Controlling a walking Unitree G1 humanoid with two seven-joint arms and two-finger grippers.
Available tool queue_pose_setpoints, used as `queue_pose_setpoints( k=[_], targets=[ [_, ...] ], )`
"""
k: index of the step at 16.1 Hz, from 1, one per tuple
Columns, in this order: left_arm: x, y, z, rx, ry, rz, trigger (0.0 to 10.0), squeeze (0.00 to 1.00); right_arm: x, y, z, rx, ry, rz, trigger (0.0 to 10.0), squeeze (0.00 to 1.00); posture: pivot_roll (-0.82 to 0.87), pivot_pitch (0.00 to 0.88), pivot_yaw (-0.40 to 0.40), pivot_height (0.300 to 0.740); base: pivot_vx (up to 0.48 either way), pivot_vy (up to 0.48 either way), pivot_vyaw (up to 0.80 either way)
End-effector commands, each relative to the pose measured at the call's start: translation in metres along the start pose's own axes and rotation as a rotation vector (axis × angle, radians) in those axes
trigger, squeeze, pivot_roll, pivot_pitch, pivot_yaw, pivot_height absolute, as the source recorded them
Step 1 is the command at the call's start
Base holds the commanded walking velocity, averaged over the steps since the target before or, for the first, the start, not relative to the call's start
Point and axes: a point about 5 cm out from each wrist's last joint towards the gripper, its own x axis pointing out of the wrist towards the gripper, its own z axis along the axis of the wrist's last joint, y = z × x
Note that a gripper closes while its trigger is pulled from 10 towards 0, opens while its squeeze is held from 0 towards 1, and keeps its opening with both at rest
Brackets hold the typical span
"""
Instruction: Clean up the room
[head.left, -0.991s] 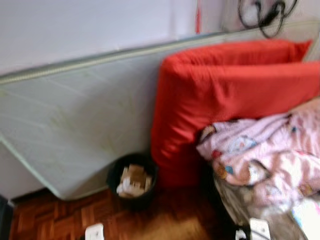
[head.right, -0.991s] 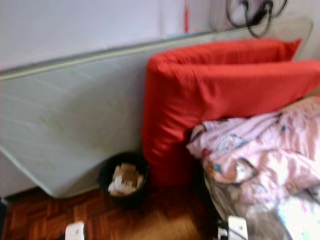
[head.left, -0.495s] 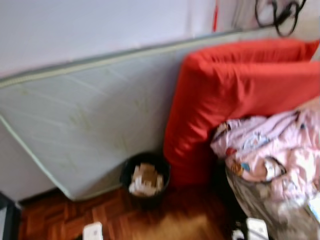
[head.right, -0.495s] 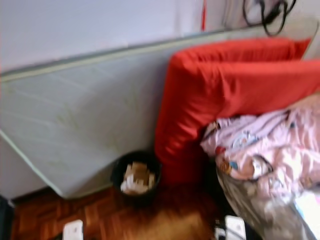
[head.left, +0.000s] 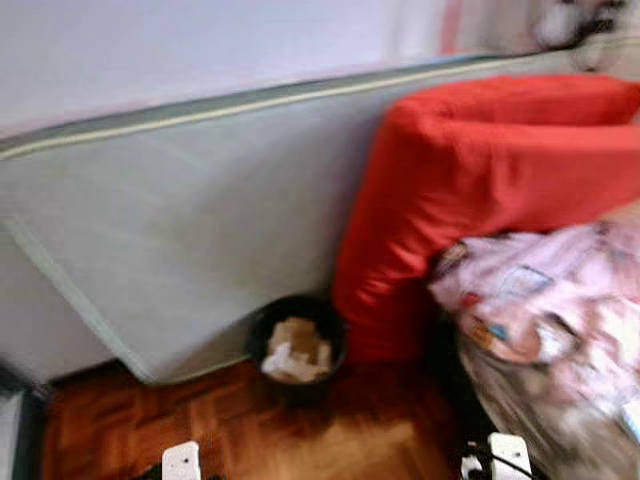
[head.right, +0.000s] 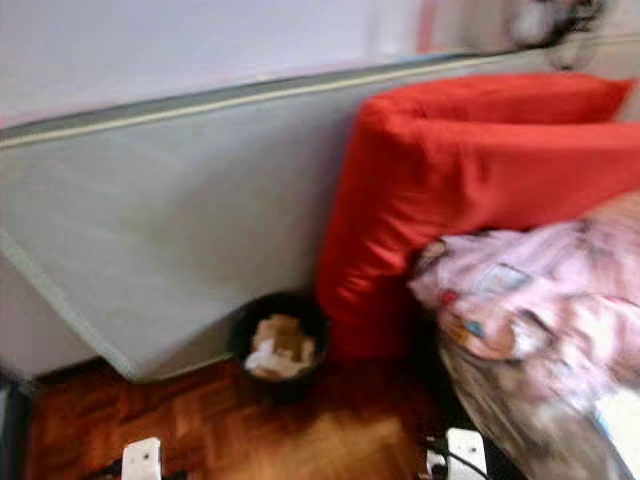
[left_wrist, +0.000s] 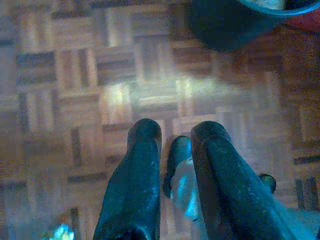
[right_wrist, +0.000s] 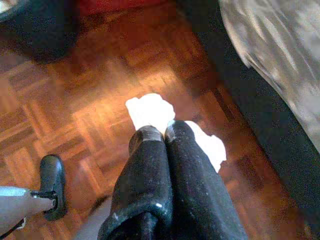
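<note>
Right gripper (right_wrist: 165, 132) clamped on white wad (right_wrist: 150, 111), partly hidden; bin (head.left: 296, 348) blurred

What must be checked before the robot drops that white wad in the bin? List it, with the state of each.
1. Right gripper shut on the white wad: ok.
2. Black bin in sight ahead, by the grey mattress: ok.
3. Room left in the bin: cannot tell; paper scraps already lie in it.
4. Wad over the bin: not ok; it hangs above the parquet floor.
5. Left gripper free: ok, fingers apart, nothing held.
6. Sharp picture: not ok, head views blurred.
</note>
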Motion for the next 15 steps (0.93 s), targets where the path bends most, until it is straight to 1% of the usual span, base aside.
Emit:
queue_pose_setpoints(
  k=[1,14,15],
  targets=[
    [-0.0017,0.0012,-0.0057,0.012,0.017,0.001,10.0,0.0,0.0,0.0005,-0.0003,-0.001,0.0,0.005,10.0,0.0,0.07,0.0,0.0,0.74,0.0,0.0,0.8],
    [-0.0013,0.0041,-0.0036,0.009,0.011,0.012,10.0,0.0,0.0004,0.003,0.0,0.007,0.0,0.026,10.0,0.0,0.08,0.0,0.006,0.74,0.0,0.0,0.8],
    [-0.0012,0.0042,-0.0032,0.008,0.009,0.012,10.0,0.0,0.0003,0.0027,-0.0002,0.031,-0.004,0.016,10.0,0.0,0.08,0.0,0.006,0.74,0.0,0.0,0.0]
  ],
)
